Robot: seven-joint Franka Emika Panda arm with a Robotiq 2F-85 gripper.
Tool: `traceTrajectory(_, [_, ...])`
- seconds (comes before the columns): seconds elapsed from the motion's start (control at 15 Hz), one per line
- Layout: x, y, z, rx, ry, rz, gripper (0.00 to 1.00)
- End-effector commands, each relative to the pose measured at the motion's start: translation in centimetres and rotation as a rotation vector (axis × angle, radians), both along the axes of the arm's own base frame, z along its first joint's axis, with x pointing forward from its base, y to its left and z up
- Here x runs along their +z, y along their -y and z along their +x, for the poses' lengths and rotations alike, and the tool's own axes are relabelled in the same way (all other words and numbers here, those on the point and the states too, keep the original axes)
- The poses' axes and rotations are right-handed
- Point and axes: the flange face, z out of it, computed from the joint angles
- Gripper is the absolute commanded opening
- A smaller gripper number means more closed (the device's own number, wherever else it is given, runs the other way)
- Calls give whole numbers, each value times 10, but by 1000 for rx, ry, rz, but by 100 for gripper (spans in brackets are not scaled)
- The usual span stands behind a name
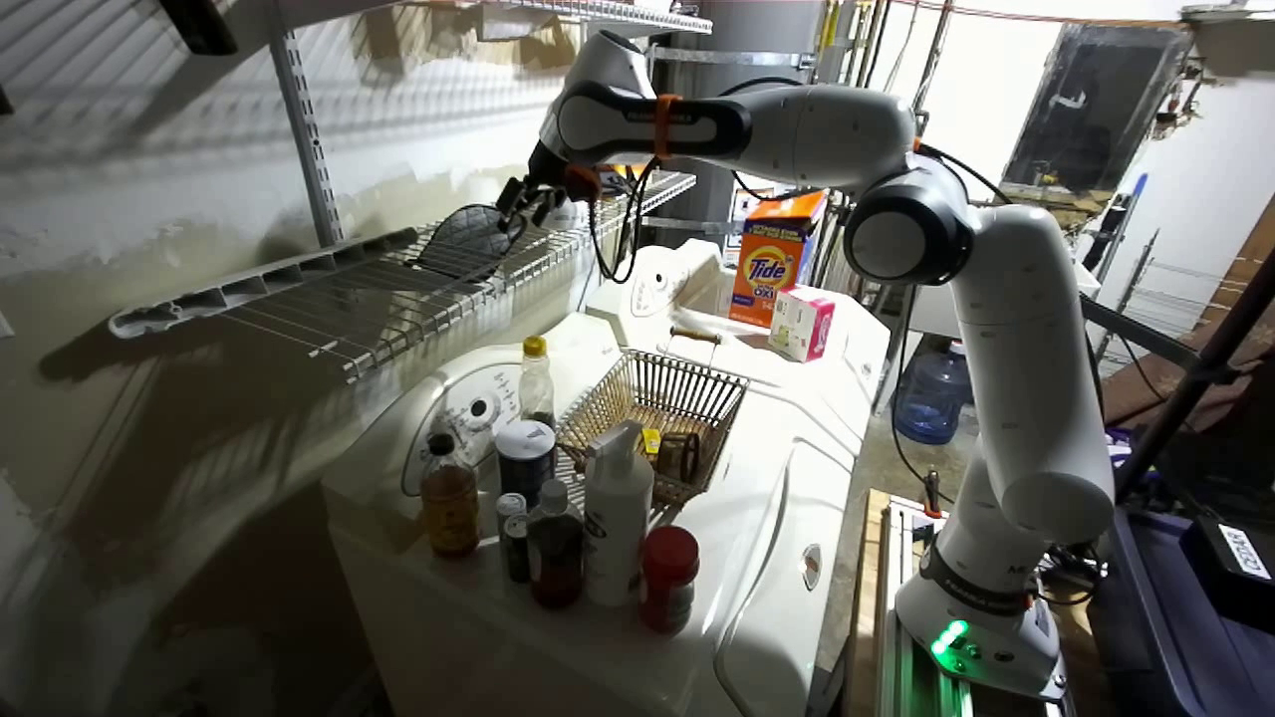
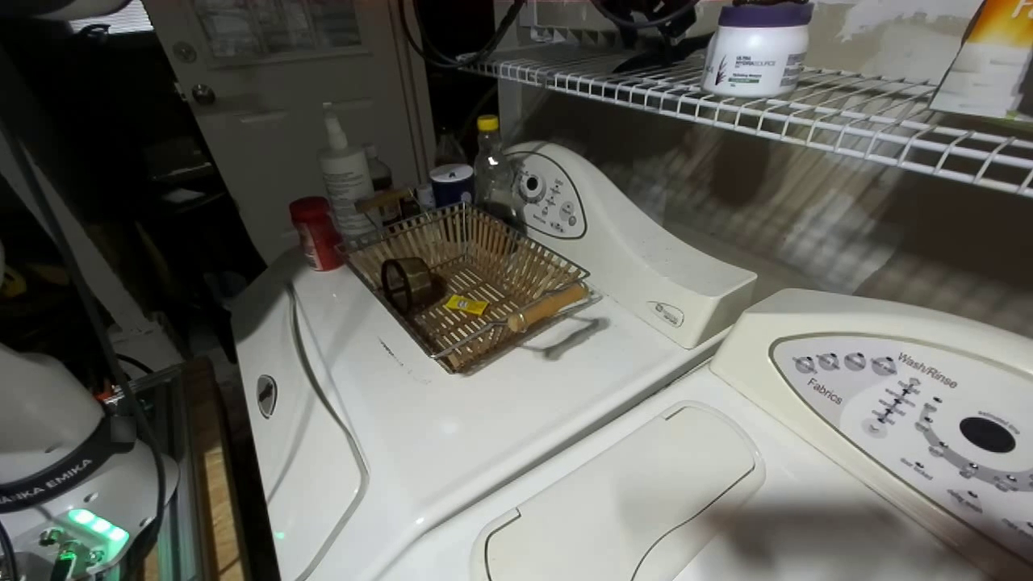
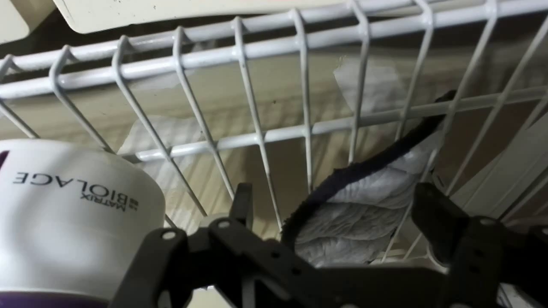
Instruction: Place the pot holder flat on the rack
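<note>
Nearest: tool (image 3: 335, 200), spread wide, grasping nothing, bottom of wrist view. Upper left of an exterior view: pot holder (image 1: 465, 242) on rack (image 1: 428, 322), tilted. Probably mostly done, yet to be laid flat.

In an exterior view the far wall (image 1: 981, 110) glares almost white and the lower left sinks into gloom, with striped shadows slanting over the near wall (image 1: 129, 129). In an exterior view a soft shadow spreads over the washer (image 2: 795, 484), its finest print blurred. The wrist view is unevenly lit: gripper (image 3: 335, 201) near-black, rack (image 3: 269, 48) paler, jar (image 3: 85, 214) softly shining.
</note>
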Motion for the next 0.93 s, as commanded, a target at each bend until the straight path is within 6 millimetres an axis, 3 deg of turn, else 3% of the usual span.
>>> traceTrajectory(0.0, [2,1,10,-3,31,32,67])
traceTrajectory(0.6, [9,-5,7,3,44,41,2])
traceTrajectory(0.87, [25,-13,1,19,65,49,2])
